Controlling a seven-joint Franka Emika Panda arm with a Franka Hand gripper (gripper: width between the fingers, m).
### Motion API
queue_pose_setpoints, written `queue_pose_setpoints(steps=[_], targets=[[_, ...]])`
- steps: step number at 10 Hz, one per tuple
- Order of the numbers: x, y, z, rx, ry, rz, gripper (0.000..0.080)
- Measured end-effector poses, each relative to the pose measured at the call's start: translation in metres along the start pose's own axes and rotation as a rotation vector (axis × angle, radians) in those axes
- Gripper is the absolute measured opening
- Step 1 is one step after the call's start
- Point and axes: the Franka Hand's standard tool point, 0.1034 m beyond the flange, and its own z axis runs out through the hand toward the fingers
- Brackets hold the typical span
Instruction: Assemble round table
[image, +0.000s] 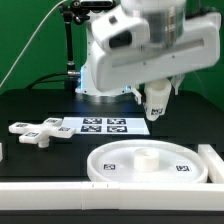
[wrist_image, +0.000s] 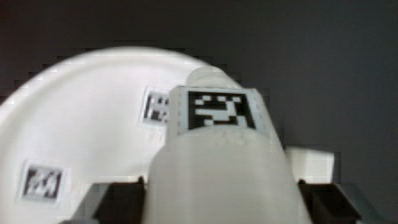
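1. Wrist view: the short cylinder leg (wrist_image: 217, 150) fills the middle. It is a white plastic barrel with a rounded far end and one black-and-white square tag (wrist_image: 219, 108) on its side.
2. My gripper (image: 156, 102) is clenched on the leg's near end, one finger on each flank. That leaves the far end free to meet another part.
3. In the exterior view the leg hangs in the air, pointing down and clear of the table (image: 40, 105). I judge this to be a carry toward seating it, not a rest.
4. Beneath it lies the round disc (image: 110, 165), flat with its rim up and its central hub (image: 147, 156) exposed. Lying this way it offers the hub as a socket.
5. The leg looks close to above the hub, but I cannot tell from these angles whether the two are truly lined up.
6. The disc is white too, with a raised lip and small tags on its floor.
7. The cross-shaped foot (image: 38, 131) stands on its short peg on the table, well apart toward the exterior view's left. I judge it is waiting for a later step.
8. Between the foot and the leg lies the marker board (image: 103, 125).
9. A long white bar (image: 100, 194) edges the near side, just beside the disc, which probably keeps the disc from sliding.
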Motion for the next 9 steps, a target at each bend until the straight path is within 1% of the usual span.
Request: queue_pose_setpoints(steps=[1, 2, 3, 4, 6, 7, 9], targets=[[0.008, 0.006, -0.001, -0.020, 0.086, 0.007, 0.0409], [0.009, 0.008, 0.000, -0.037, 0.156, 0.009, 0.0409], [0.008, 0.010, 0.001, -0.049, 0.191, 0.011, 0.0409], [0.016, 0.017, 0.000, -0.073, 0.283, -0.011, 0.0409], [0.024, 0.028, 0.000, -0.123, 0.417, -0.052, 0.0409], [0.024, 0.031, 0.001, -0.137, 0.464, -0.045, 0.0409], [0.024, 0.032, 0.005, -0.138, 0.461, -0.044, 0.0409]])
